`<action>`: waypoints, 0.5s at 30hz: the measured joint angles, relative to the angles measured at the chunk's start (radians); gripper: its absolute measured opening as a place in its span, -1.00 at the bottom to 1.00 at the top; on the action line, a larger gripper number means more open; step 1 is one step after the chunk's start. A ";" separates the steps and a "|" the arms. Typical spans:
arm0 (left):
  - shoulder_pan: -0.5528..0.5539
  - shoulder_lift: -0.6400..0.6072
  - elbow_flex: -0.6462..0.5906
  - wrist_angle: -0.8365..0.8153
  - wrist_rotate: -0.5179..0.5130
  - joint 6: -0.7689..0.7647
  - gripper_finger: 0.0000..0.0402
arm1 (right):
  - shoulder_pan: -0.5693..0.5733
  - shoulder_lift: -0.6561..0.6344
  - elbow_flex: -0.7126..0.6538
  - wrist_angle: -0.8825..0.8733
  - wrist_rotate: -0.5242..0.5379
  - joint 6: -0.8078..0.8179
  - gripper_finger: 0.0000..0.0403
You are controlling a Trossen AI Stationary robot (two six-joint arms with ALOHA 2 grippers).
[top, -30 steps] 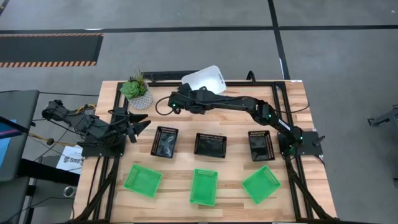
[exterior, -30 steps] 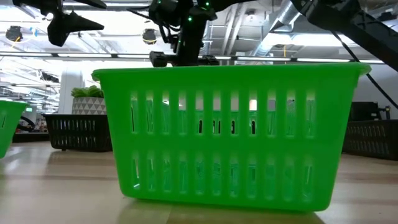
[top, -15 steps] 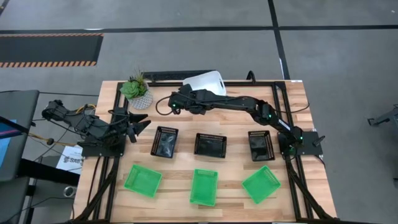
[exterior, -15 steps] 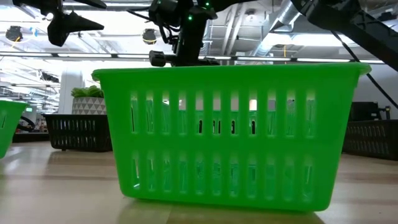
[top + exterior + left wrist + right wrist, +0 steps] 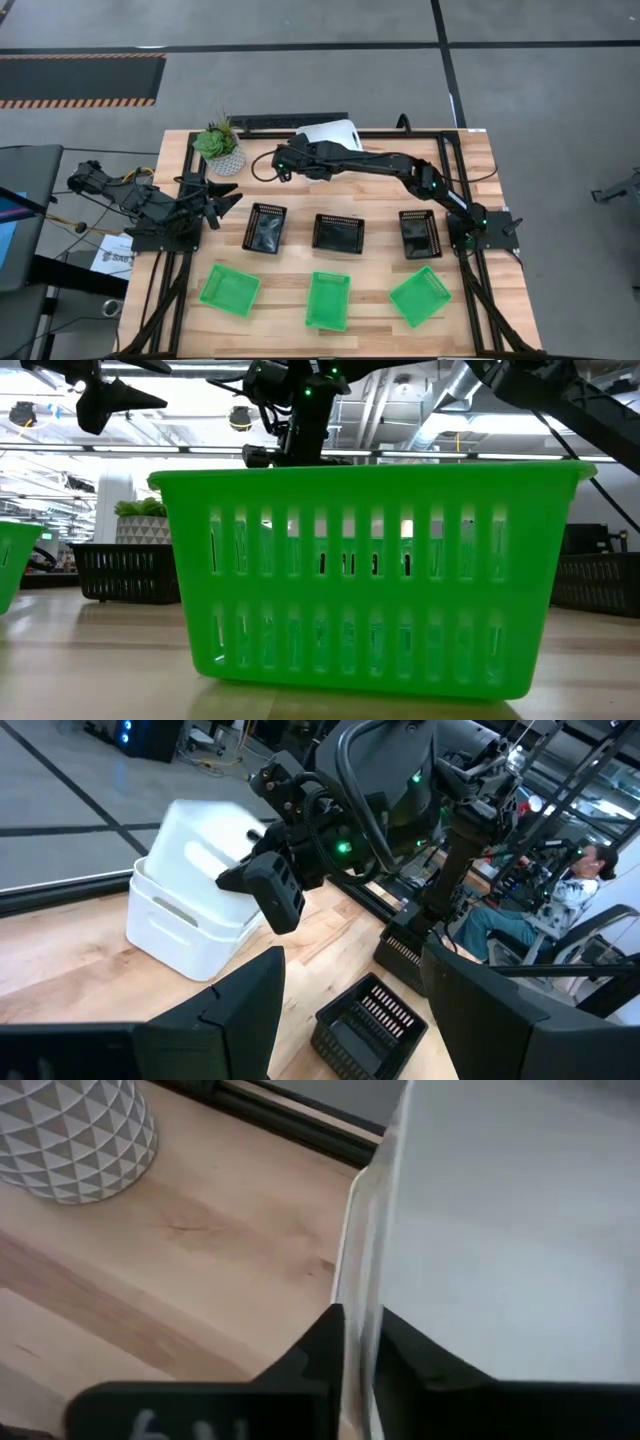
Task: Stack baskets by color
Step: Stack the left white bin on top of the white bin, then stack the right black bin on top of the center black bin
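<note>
Right end effector sits at the far edge of the desk, at the rim of the white baskets. Right wrist view: the two fingers straddle the white rim, one on each side, with a thin gap showing; whether they pinch it or are slack I cannot tell. Left wrist view shows two white baskets nested; a third cannot be made out. Most of the white stack is covered by the right arm in the high view.

Left end effector rests near the desk's left edge, fingers spread apart, holding nothing.

Three black baskets lie in a row across the desk's middle, well apart. Three green baskets lie in a row along the near edge, also apart, none stacked.

Low view: one green basket fills nearly the whole frame and hides the white stack; another green one is cut off at the frame edge.

Potted plant stands at the far left corner, near the white stack.
</note>
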 joint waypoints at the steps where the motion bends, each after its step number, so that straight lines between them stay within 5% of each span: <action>1: 0.000 0.000 0.000 0.000 0.000 0.000 0.12 | -0.001 0.000 0.000 0.001 0.000 -0.006 -0.61; 15: 0.000 0.000 0.000 0.000 0.001 0.000 0.12 | -0.021 -0.036 0.004 -0.012 0.032 -0.266 -0.03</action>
